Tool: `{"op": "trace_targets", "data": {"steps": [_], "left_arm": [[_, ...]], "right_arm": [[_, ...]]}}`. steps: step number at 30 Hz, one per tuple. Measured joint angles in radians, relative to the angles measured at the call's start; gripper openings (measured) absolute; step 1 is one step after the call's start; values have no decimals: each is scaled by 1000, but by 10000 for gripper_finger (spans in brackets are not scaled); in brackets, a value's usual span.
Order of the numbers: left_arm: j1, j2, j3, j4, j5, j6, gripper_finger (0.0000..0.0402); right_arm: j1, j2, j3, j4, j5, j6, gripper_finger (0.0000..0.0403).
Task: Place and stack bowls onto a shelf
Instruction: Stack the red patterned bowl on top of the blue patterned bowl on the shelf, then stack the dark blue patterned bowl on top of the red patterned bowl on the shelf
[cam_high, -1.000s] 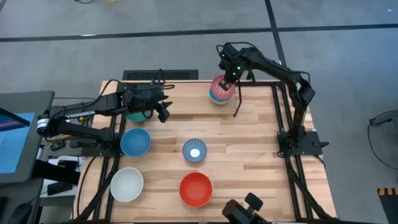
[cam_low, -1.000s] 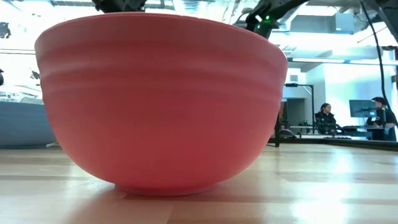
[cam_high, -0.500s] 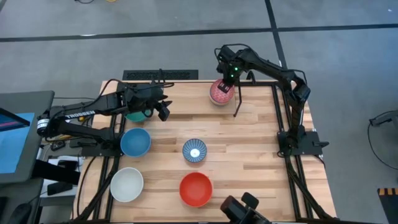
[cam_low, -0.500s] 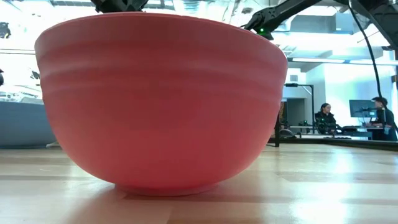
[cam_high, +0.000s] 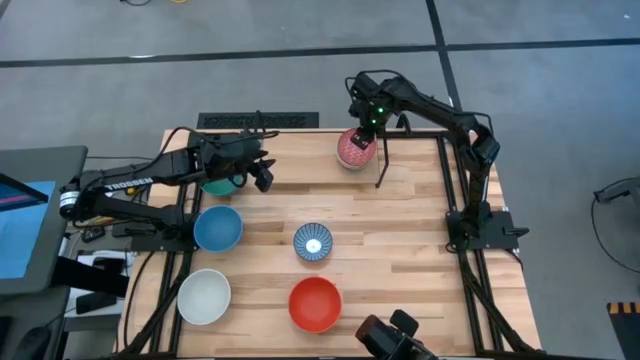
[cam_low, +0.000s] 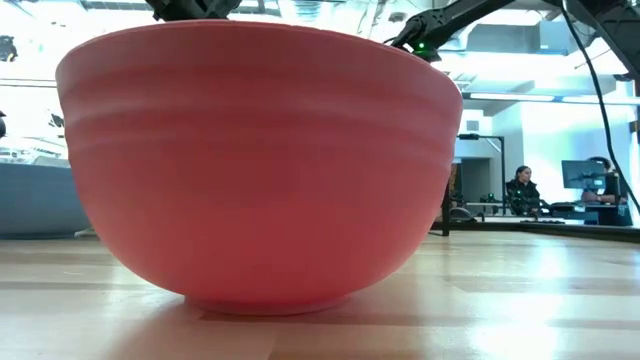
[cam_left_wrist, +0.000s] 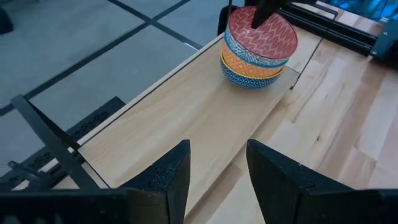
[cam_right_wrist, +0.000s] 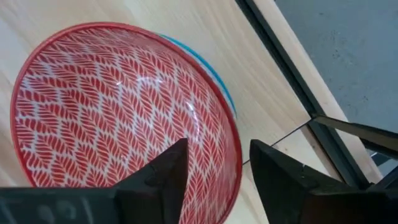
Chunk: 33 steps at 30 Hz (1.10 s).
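Right wrist view shows the right hand (cam_right_wrist: 214, 168) spread astride the patterned bowl's (cam_right_wrist: 112, 112) rim; best lift straight up, leaving the stack (cam_left_wrist: 256, 50) undisturbed.

1. Light-wood plank desk (cam_high: 400, 250), black frame rods along both sides.
2. Resting directly on desk: plain blue bowl (cam_high: 218, 228), white bowl (cam_high: 204, 296), red bowl (cam_high: 315, 304), blue-and-white patterned bowl (cam_high: 313, 242) between them, all apart from one another.
3. Green bowl (cam_high: 217, 185) near left far edge, mostly hidden under an arm.
4. Narrow pale shelf (cam_left_wrist: 180, 118) along far edge of desk, framed by thin black rods.
5. Carried on shelf, toward its right end: one stack of bowls, pink-red patterned bowl (cam_left_wrist: 261, 34) on top, yellow bowl (cam_left_wrist: 249, 63) and another blue one beneath.
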Motion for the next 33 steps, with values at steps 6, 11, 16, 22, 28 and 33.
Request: {"op": "trace_targets", "data": {"steps": [6, 11, 16, 22, 28, 33], "left_arm": [[0, 0, 0, 0, 30, -47, 141], [0, 3, 0, 0, 43, -34, 141], [0, 3, 0, 0, 42, -31, 141], [0, 3, 0, -1, 42, -31, 141], [0, 3, 0, -12, 43, -30, 142], [0, 3, 0, -23, 56, -31, 141]], "right_arm": [[0, 0, 80, -17, 1, 2, 204], [-13, 0, 134, 24, 2, 8, 203], [-22, 0, 124, 60, 3, 21, 203], [-21, 1, 73, 92, 5, 28, 203], [-14, 5, 36, 102, 27, 29, 203], [-4, 1, 21, 109, 79, 36, 203]]}}
